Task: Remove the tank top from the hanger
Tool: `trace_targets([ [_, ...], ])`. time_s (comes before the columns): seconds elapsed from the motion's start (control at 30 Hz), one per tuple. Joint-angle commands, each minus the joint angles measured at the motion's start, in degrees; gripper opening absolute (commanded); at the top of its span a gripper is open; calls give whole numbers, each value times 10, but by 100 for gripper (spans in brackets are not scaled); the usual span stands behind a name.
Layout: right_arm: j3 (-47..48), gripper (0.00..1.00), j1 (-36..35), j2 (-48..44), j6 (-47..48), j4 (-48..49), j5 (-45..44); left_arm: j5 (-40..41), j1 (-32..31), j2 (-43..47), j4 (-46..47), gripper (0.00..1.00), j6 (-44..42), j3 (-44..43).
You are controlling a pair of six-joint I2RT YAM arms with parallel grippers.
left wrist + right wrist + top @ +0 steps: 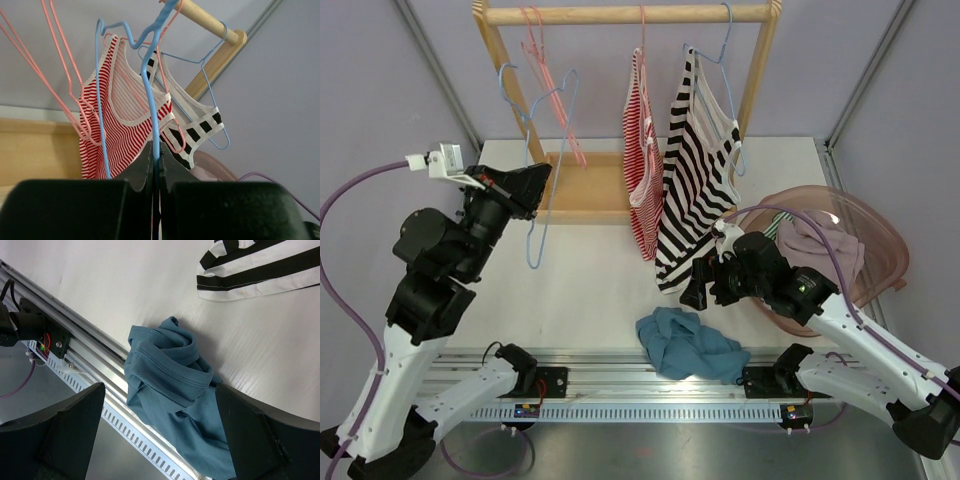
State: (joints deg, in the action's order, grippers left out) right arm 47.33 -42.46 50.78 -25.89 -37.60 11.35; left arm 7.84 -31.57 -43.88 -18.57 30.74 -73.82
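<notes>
A teal tank top (688, 345) lies crumpled at the table's near edge, partly over the metal rail. My right gripper (698, 285) hovers just above it, open, nothing between its fingers; in the right wrist view the teal tank top (170, 375) fills the gap at the right gripper (160, 407). My left gripper (542, 178) is shut on the wire of a bare blue hanger (538, 225), held up in front of the rack's left end. The left wrist view shows that blue hanger (155, 100) pinched in the left gripper (156, 165).
A wooden rack (620, 14) stands at the back with pink hangers (545, 60), a red striped tank top (642, 170) and a black-and-white striped tank top (695, 180). A pink basket (880, 230) of clothes sits at the right.
</notes>
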Motion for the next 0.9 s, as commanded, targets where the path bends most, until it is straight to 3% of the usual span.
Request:
trace_targets([
  [0.0, 24, 99, -4, -3, 6, -1, -26, 32, -3, -51, -24, 0, 16, -68],
  [0.2, 22, 100, -3, -16, 1, -3, -34, 106, -6, -210, -84, 0, -6, -241],
  [0.5, 20, 99, -3, -54, 10, -26, -35, 134, -1, -405, -144, 0, -53, -474],
  [0.67, 19, 99, -3, -66, 7, -26, -24, 139, 19, -464, -147, 0, -38, -502],
  [0.87, 8, 99, -3, -51, 21, 2, 21, 85, 63, -491, -124, 0, -2, -471],
])
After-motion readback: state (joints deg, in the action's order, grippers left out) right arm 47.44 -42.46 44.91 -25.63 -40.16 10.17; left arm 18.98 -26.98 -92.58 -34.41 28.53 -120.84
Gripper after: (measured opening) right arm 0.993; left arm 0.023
